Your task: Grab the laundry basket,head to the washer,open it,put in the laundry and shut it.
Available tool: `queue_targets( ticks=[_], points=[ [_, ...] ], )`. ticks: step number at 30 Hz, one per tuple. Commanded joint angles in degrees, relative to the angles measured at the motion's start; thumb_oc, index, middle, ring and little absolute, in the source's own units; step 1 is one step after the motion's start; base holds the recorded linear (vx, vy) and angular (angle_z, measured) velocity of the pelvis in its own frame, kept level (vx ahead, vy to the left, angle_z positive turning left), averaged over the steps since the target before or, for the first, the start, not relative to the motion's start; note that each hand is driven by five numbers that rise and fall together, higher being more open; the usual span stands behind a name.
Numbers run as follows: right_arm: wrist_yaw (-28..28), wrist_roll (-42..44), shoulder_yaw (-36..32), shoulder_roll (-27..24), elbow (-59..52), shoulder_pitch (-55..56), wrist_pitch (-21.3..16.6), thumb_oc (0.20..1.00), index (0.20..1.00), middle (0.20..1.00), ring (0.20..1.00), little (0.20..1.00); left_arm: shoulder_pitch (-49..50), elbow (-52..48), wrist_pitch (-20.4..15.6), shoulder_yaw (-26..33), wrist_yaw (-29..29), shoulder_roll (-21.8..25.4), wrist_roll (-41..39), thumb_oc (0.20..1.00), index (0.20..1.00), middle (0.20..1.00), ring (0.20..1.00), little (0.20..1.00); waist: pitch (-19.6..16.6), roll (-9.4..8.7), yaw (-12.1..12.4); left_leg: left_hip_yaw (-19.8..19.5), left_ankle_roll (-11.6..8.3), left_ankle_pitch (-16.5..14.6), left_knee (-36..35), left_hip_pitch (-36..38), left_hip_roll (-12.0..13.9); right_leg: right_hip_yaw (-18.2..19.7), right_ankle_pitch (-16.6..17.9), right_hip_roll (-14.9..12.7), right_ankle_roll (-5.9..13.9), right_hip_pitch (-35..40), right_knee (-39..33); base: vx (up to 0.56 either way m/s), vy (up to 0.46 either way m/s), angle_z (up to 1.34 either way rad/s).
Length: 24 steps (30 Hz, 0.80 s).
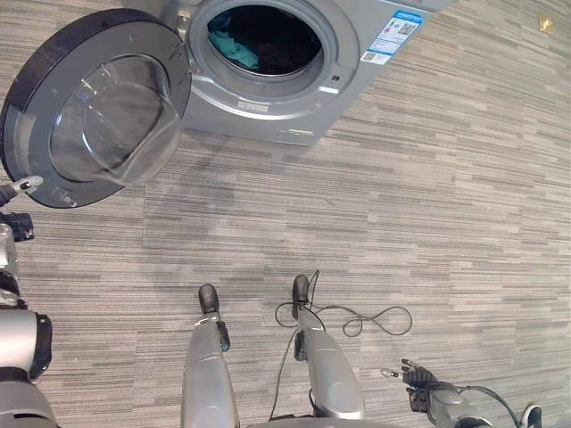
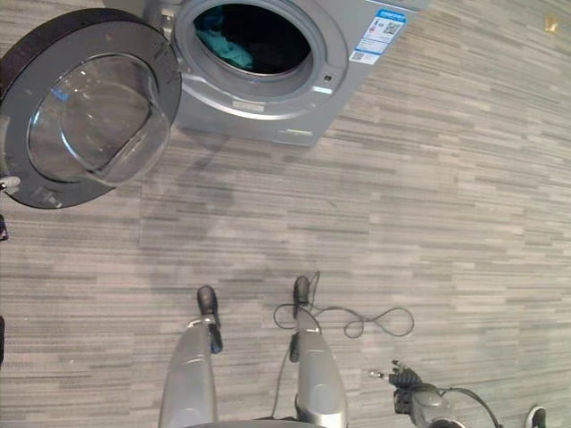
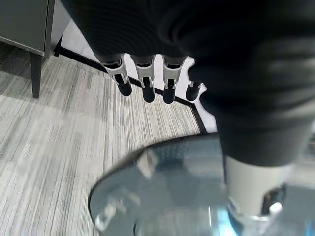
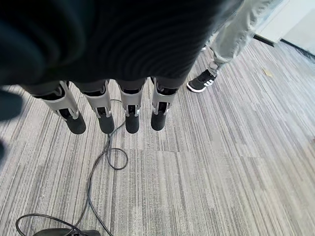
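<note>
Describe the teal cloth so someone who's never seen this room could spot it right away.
Find the silver front-loading washer at the far edge of the striped carpet, its round door swung open. Look into the drum: the teal cloth lies against dark laundry, the one bright item inside.

Grey striped carpet floor [image 1: 428, 205]; silver front-loading washer [image 1: 268, 98] standing on it, apparently flush, round door [image 1: 94, 107] swung open.

One washer [image 1: 268, 89], one open door [image 1: 94, 107], one person [image 4: 231, 39]
</note>
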Motion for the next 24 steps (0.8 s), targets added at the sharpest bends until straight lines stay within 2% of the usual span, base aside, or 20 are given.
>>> queue_targets(
  ticks=[1, 4, 6, 7, 9, 13, 14, 15, 16, 17, 18, 19, 20, 24],
  points=[
    [-0.71, 2.55, -0.46, -1.87, 1.27, 4.08, 0.35, 1.0, 1.0, 1.0, 1.0, 1.0, -1.18, 1.76, -2.45, -0.65, 2.51, 2.16, -0.43, 1.0, 1.0, 1.0, 1.0, 1.0, -2.09, -0.73, -0.73, -5.83, -0.91, 0.75, 2.59, -4.16, -0.58, -0.84, 8.07, -5.34, 6.34, 6.04, -2.91, 0.05, 0.009, 0.06],
    [-0.52, 2.86, -0.67, -2.05, 1.53, 5.15, 0.39, 1.0, 1.0, 1.0, 1.0, 1.0, -3.98, 1.34, -2.69, -3.3, 2.54, 1.52, -0.34, 1.0, 1.0, 1.0, 1.0, 1.0, -2.2, -0.77, -1.49, -6.15, -0.72, 0.29, 3.67, -5.77, -0.89, -1.11, 9.04, -5.57, 6.34, 5.31, -2.91, 0.06, 0.015, 0.03],
    [0.11, 2.29, -0.52, -1.9, 1.55, 7.04, 0.4, 1.0, 1.0, 1.0, 1.0, 1.0, -5.0, -0.58, -3.25, -4.69, 2.63, -0.99, -0.86, 1.0, 1.0, 1.0, 1.0, 1.0, -2.13, -0.52, -1.77, -6.09, -0.51, -0.16, 4.27, -6.4, -1.28, -1.39, 9.24, -5.9, 6.34, 5.22, -2.91, 0.07, 0.03, 0.06],
    [-0.37, 3.14, -1.23, -2.22, 1.03, 7.07, -0.19, 1.0, 1.0, 1.0, 1.0, 1.0, -3.5, -4.84, -4.11, -5.65, 3.01, -4.49, -0.42, 1.0, 1.0, 1.0, 1.0, 1.0, -1.69, 0.15, -1.45, -6.0, -0.37, -0.29, 4.48, -6.56, -1.92, -1.62, 9.36, -6.48, 6.34, 5.18, -2.91, 0.05, 0.035, 0.07],
    [-0.49, 4.21, -1.66, -2.2, 0.61, 6.51, -0.42, 1.0, 1.0, 1.0, 1.0, 1.0, -2.29, -6.96, -4.59, -5.89, 3.15, -5.81, -0.55, 1.0, 1.0, 1.0, 1.0, 1.0, -1.52, 0.51, -1.14, -5.9, -0.29, -0.26, 4.42, -6.66, -2.11, -1.68, 9.36, -6.74, 6.34, 5.15, -2.91, 0.03, 0.028, 0.09],
    [-0.64, 4.51, -2.31, -1.63, -0.38, 5.87, -0.99, 1.0, 1.0, 1.0, 1.0, 1.0, 3.41, -21.98, -5.59, -5.61, 5.31, -11.19, 2.69, 1.0, 1.0, 1.0, 1.0, 1.0, -0.89, 1.88, 0.22, -6.15, -0.22, 0.42, 3.04, -6.74, -3.12, -2.71, 8.96, -7.39, 6.34, 5.01, -2.91, 0.01, 0.004, 0.07],
    [-0.64, 4.51, -2.29, -1.66, -0.39, 5.89, -0.98, 1.0, 1.0, 1.0, 1.0, 1.0, 3.51, -22.06, -5.55, -5.54, 5.33, -11.2, 2.72, 1.0, 1.0, 1.0, 1.0, 1.0, -0.91, 1.9, 0.18, -6.15, -0.22, 0.43, 3.02, -6.73, -3.13, -2.72, 8.95, -7.39, 6.34, 5.01, -2.91, 0.02, -0.044, 0.09],
    [-0.52, 5.12, -2.93, -1.41, -1.51, 5.97, -1.36, 1.0, 1.0, 1.0, 1.0, 1.0, 7.94, -31.31, -5.88, -4.64, 6.24, -13.74, 5.18, 1.0, 1.0, 1.0, 1.0, 1.0, -0.54, 2.17, 0.91, -6.36, -0.33, 0.94, 1.92, -6.22, -3.29, -3.01, 8.48, -7.5, 6.34, 5.11, -2.91, 0.01, -0.039, 0.12],
    [-0.52, 5.12, -2.89, -1.45, -1.52, 6.0, -1.36, 1.0, 1.0, 1.0, 1.0, 1.0, 8.07, -31.41, -5.82, -4.54, 6.26, -13.75, 5.22, 1.0, 1.0, 1.0, 1.0, 1.0, -0.57, 2.19, 0.86, -6.37, -0.33, 0.96, 1.89, -6.2, -3.3, -3.02, 8.48, -7.51, 6.34, 5.12, -2.91, 0.04, -0.128, 0.09],
    [-0.08, 5.3, -3.53, -0.87, -2.8, 6.68, -1.84, 1.0, 1.0, 1.0, 1.0, 1.0, 16.04, -44.75, -5.38, -4.11, 6.67, -18.42, 12.28, 1.0, 1.0, 1.0, 1.0, 1.0, -0.17, 2.57, 1.94, -6.87, -0.61, 1.81, 0.39, -5.15, -3.27, -3.41, 7.6, -7.43, 6.34, 5.63, -2.91, 0.03, -0.09, 0.06],
    [-0.08, 5.3, -3.5, -0.9, -2.81, 6.71, -1.84, 1.0, 1.0, 1.0, 1.0, 1.0, 16.15, -44.85, -5.32, -4.04, 6.67, -18.43, 12.32, 1.0, 1.0, 1.0, 1.0, 1.0, -0.19, 2.58, 1.9, -6.86, -0.62, 1.83, 0.34, -5.1, -3.28, -3.41, 7.59, -7.44, 6.34, 5.65, -2.91, 0.04, -0.161, 0.02],
    [0.01, 5.57, -3.78, -0.54, -3.84, 7.37, -2.1, 1.0, 1.0, 1.0, 1.0, 1.0, 21.79, -51.53, -4.77, -4.98, 4.84, -23.04, 14.84, 1.0, 1.0, 1.0, 1.0, 1.0, -0.18, 2.59, 2.5, -7.08, -0.74, 2.34, -1.05, -3.82, -3.17, -3.36, 6.77, -7.32, 6.34, 6.13, -2.91, 0.02, -0.119, 0.03],
    [-0.25, 5.78, -3.93, -0.56, -4.86, 7.65, -2.47, 1.0, 1.0, 1.0, 1.0, 1.0, 24.16, -57.67, -4.01, -8.46, 2.31, -25.57, 19.03, 1.0, 1.0, 1.0, 1.0, 1.0, -0.29, 2.74, 2.94, -7.02, -0.87, 2.94, -2.66, -2.2, -2.9, -3.19, 5.46, -7.08, 6.31, 6.71, -2.91, 0.03, -0.15, 0.01],
    [-1.42, 7.0, -3.46, -1.04, -7.49, 7.09, -2.72, 1.0, 1.0, 1.0, 1.0, 1.0, 23.58, -63.04, -2.85, -18.16, -2.36, -30.96, 22.0, 1.0, 1.0, 1.0, 1.0, 1.0, -0.63, 3.28, 3.4, -7.26, -1.43, 5.74, -7.68, 1.58, -1.92, -3.28, 3.39, -6.25, 5.69, 7.82, -2.91, 0.0, -0.122, -0.03]
  ],
)
